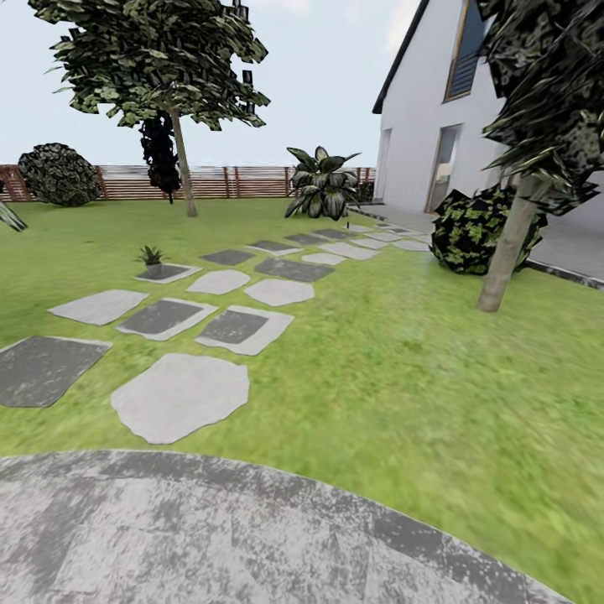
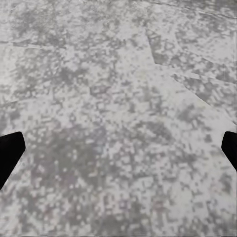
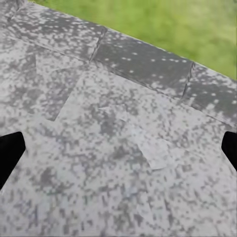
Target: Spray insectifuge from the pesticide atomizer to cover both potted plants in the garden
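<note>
Mottled grey patio (image 1: 210, 537) underfoot; irregular stepping stones (image 1: 180, 396) across lawn (image 1: 403, 369) toward small potted plant (image 1: 151, 255); both claws spread wide.

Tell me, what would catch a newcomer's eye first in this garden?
A trail of grey stepping stones winds from the round paved patio across the lawn toward the white house. One small potted plant sits on a dark stone at the left, and a big striped-leaf bush stands by the wooden fence.

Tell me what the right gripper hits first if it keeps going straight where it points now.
Probably the grey paved patio: it lies straight ahead between the open right gripper fingers, nothing in between. How far is unclear.
</note>
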You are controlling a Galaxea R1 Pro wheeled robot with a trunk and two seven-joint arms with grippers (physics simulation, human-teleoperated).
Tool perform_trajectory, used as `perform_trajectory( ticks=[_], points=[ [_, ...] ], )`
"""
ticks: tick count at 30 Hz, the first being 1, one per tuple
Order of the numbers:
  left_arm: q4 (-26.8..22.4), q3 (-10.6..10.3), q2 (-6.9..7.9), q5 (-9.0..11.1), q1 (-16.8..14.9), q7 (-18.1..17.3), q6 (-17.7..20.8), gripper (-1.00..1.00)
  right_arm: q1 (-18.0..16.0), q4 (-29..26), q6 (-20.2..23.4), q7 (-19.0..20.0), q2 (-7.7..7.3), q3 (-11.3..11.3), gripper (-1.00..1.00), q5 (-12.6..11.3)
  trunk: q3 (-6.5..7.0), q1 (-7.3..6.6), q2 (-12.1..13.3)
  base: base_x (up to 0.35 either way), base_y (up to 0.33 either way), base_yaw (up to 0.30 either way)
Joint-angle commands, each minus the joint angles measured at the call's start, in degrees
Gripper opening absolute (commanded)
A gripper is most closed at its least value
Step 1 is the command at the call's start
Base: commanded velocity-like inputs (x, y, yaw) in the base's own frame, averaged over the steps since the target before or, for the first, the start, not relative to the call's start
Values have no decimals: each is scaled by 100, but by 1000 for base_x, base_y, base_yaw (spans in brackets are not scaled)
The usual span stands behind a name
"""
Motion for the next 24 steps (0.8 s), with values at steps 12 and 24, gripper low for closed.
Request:
perform_trajectory(
  ticks=[12, 24],
  points=[
    [22, 8, -1, 9, -3, -1, -18, 100, -2, -5, -26, -5, -2, -6, 100, -1, -5, 2, -2, 333, 171, 115],
    [27, 8, -1, 9, -3, -1, -18, 100, -2, 2, -26, -5, -2, -7, 100, -1, -5, 2, -2, 333, 172, 33]
  ],
)
